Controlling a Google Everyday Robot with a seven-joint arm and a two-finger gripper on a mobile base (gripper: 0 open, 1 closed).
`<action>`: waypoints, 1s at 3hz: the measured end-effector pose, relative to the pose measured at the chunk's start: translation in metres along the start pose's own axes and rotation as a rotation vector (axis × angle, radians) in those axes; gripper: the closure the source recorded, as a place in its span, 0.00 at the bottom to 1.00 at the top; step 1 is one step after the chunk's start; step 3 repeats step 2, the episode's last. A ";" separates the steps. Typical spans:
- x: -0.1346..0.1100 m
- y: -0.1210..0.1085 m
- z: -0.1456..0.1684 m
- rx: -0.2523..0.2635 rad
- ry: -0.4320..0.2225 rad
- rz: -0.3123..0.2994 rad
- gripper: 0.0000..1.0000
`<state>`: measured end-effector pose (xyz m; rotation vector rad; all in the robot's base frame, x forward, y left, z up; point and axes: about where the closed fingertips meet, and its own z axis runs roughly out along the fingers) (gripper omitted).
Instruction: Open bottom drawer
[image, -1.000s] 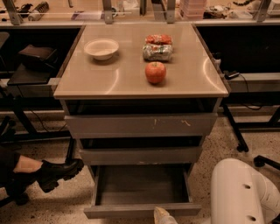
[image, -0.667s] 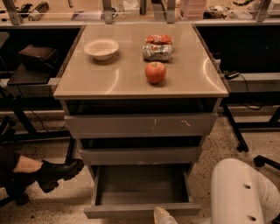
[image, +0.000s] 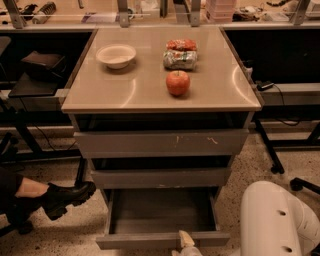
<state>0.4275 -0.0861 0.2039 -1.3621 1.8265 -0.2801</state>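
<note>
The bottom drawer (image: 162, 240) is pulled out from the grey cabinet, and its shallow grey tray body (image: 162, 210) shows empty inside. Its narrow front lies at the bottom edge of the camera view. My gripper (image: 186, 242) shows only as a pale fingertip at the middle of that drawer front, touching or just over its top edge. Above stand the mid-sized drawer front (image: 160, 177) and the widest front with pale scratch marks (image: 161, 142), both pushed in.
On the cabinet top (image: 100, 92) sit a white bowl (image: 116, 55), a red apple (image: 178, 82) and a snack bag (image: 180, 54). My white arm casing (image: 272, 220) fills the lower right. A person's black shoe (image: 65, 197) is at the left floor. Chair wheels stand at the right.
</note>
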 end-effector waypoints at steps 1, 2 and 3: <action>0.000 0.000 0.000 0.000 0.000 0.000 0.00; 0.000 0.000 0.000 0.000 0.000 0.000 0.00; 0.000 0.000 0.000 0.000 0.000 0.000 0.00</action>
